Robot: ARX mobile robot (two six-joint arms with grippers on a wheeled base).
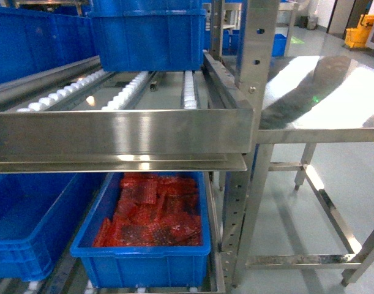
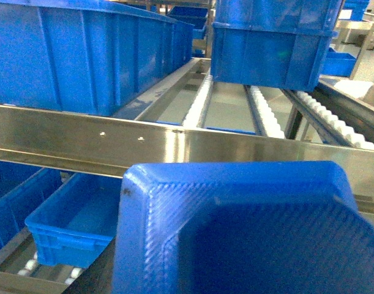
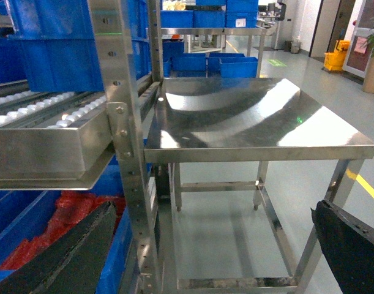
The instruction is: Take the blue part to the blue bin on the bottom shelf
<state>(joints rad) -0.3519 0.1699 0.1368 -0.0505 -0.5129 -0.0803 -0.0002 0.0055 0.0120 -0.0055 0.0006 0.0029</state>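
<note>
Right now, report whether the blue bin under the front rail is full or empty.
Nearly full: red packets fill the blue bin almost to its rim.

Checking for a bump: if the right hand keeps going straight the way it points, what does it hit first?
Probably nothing close: between its fingers lies open floor under the steel table. The table's far crossbar looks first, but depth is unclear.
</note>
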